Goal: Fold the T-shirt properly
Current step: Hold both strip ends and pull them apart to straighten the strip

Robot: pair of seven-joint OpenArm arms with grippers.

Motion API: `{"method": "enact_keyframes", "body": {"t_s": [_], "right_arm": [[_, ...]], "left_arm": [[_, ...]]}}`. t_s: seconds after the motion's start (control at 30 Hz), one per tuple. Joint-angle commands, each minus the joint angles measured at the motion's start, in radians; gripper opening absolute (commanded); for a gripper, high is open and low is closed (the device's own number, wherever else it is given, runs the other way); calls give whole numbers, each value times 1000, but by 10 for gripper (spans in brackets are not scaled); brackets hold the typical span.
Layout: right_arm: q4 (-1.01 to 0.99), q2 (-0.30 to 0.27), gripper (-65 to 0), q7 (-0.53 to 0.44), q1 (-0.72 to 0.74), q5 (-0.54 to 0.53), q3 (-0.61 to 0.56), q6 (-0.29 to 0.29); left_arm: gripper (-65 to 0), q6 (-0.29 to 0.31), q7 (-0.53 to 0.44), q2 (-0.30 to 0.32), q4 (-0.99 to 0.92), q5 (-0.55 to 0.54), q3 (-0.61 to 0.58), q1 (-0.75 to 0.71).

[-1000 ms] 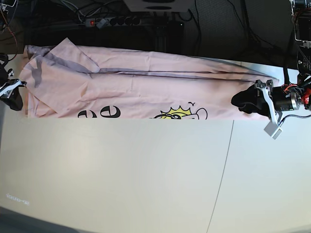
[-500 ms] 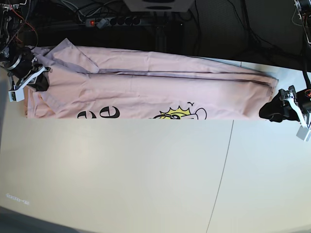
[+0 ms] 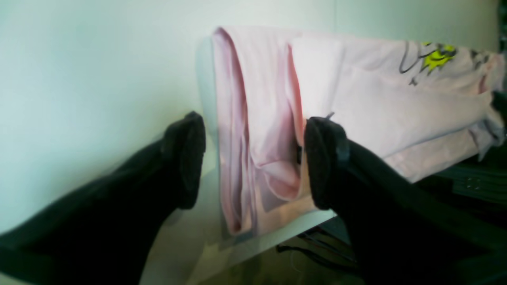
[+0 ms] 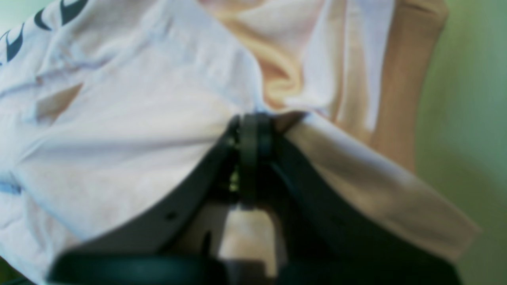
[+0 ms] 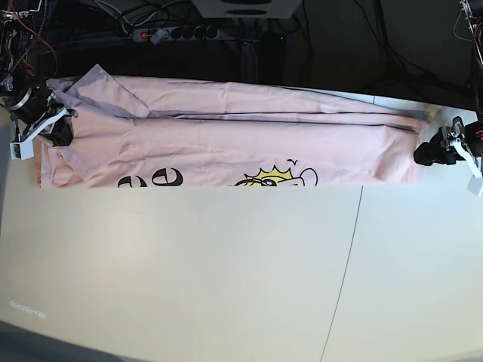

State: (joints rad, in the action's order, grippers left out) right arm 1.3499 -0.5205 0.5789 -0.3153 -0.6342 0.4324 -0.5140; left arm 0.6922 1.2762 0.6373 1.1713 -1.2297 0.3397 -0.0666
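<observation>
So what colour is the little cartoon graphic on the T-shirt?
Yellow with black outlines, printed on the pale pink T-shirt; the graphic shows best in the base view.

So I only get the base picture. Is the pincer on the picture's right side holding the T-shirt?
Observer: No. The left wrist view shows the left pincer open, with the T-shirt's folded end between its fingers.
Child: And the other one?
Observer: The right wrist view shows the right pincer shut on a bunch of the pink cloth.
Child: Can you see more of the drawing?
Observer: The left wrist view only shows the same yellow graphic, near the shirt's edge.
</observation>
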Motion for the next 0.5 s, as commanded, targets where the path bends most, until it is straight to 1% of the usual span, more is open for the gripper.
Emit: {"method": "enact_keyframes", "body": {"t_s": [0.0, 0.2, 0.33, 0.47], "right_arm": [[-6, -16, -650, 46, -3, 55, 5, -66], [-6, -16, -650, 47, 16, 53, 5, -66], [-6, -16, -650, 47, 27, 51, 5, -66], [-6, -16, -650, 47, 27, 51, 5, -66]], "left_arm": [[-225, 6, 5, 25, 7, -33, 8, 13], [-225, 6, 68, 25, 6, -139, 3, 13], [-225, 6, 68, 25, 6, -150, -11, 13], [-225, 6, 66, 24, 6, -146, -70, 14]]}}
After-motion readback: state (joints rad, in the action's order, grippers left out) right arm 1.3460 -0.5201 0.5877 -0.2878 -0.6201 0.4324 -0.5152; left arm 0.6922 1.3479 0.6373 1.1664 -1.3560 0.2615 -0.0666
